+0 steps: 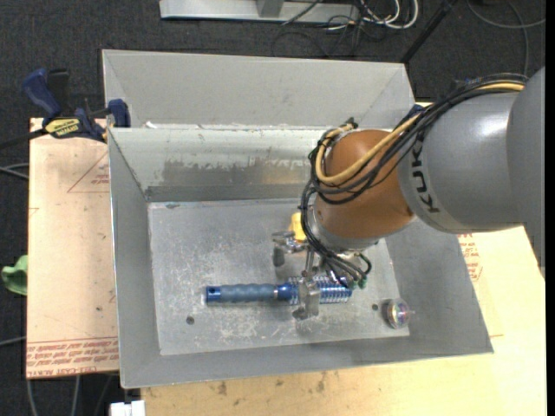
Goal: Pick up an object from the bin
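A grey metal bin (217, 232) stands on light wooden boards, its sloping walls running down to a flat, scratched floor with a worn, dull band along the foot of the back wall. A few things lie on that floor, all of them in its front half.

The longest is a blue brush (247, 294), lying flat and roughly parallel to the front wall. Its slim blue handle points toward the view's left. Its head, ribbed in blue and white (bristles or a coil, it is hard to say which), points toward the right. The arm (468, 172) reaches in from the right, grey and thick, and ends in a rounded orange cover (360, 185) with yellow and black cables (408, 133) looping over it. Below the cover the gripper (303, 295) hangs low over the floor, right where the brush's handle meets its head, and its metal parts overlap the brush at that spot. Whether it is spread, closed or pinching the brush cannot be told from this angle, because the cover and the wrist hardware hide much of it.

A small round silvery thing (396, 313) lies to the right of the brush's head, near the front right corner and apart from the brush. A dark speck (189, 321) sits near the front left, just in front of the handle's free end and not touching it.
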